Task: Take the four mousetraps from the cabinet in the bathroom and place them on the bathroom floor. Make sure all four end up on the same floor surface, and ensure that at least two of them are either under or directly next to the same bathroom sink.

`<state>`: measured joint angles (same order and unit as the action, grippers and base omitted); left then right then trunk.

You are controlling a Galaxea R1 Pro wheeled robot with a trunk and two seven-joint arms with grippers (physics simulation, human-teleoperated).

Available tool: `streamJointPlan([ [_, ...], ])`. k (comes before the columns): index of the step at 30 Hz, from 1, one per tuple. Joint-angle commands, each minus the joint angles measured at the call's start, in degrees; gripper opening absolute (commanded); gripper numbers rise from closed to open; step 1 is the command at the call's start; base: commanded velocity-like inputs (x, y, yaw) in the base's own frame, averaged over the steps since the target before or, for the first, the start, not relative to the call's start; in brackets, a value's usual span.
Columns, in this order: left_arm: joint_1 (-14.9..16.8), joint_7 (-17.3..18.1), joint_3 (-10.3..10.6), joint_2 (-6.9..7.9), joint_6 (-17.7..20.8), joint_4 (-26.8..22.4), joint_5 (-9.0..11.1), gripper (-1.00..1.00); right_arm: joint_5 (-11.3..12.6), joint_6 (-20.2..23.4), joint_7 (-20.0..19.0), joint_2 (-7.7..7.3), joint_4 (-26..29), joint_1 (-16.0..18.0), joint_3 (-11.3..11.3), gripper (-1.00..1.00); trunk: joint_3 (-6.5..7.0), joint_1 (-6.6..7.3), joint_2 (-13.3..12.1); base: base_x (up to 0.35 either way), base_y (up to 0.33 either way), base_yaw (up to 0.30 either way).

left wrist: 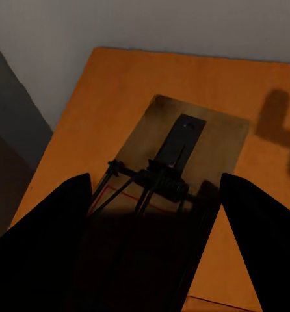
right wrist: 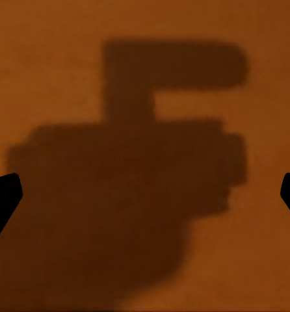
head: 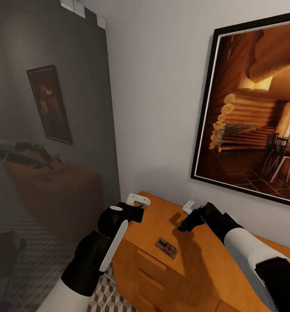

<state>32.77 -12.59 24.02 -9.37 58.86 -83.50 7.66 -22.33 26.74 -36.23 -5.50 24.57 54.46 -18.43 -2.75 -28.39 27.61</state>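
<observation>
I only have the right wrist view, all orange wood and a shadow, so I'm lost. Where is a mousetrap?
Observer: In the head view, one mousetrap lies flat on the cabinet top, near its front edge.
Operator: Is my right gripper over it?
Observer: No. The right gripper hangs over bare top, nearer the wall than the mousetrap.
Operator: And the left one?
Observer: The left gripper is open. Its wrist view shows the mousetrap framed between its fingers, not gripped.

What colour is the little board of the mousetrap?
Tan-brown, seen best in the left wrist view: mousetrap.
</observation>
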Motion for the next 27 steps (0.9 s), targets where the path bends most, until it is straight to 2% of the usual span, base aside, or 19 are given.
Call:
streamJointPlan([
  [1, 0.0, -1.2, 0.1, 0.08, 0.2, 0.1, 0.6, -1.00, -0.6, 0.1, -2.4, -0.03, 0.2, 0.0, -0.1, 1.00, -0.13, -0.03, 0.1, 0.000, 0.000, 0.000],
  [6, 0.0, -2.8, 0.1, 0.21, 0.1, 0.5, 0.7, -1.00, -0.8, -0.3, -11.7, -0.14, 0.3, 0.0, -0.1, 1.00, -0.13, -0.03, 0.1, 0.000, 0.000, 0.000],
  [9, 0.0, -3.1, 0.1, 0.21, 0.1, 0.6, 0.8, -1.00, -1.0, -0.1, -14.2, -0.19, 0.4, 0.0, -0.1, 1.00, -0.13, -0.03, 0.1, 0.000, 0.000, 0.000],
  [27, 0.0, -3.3, 0.0, -0.14, -0.7, 2.5, 0.8, -1.00, -0.7, 0.5, -16.0, -0.12, 0.4, 0.0, -0.1, 1.00, -0.13, -0.03, 0.1, 0.000, 0.000, 0.000],
])
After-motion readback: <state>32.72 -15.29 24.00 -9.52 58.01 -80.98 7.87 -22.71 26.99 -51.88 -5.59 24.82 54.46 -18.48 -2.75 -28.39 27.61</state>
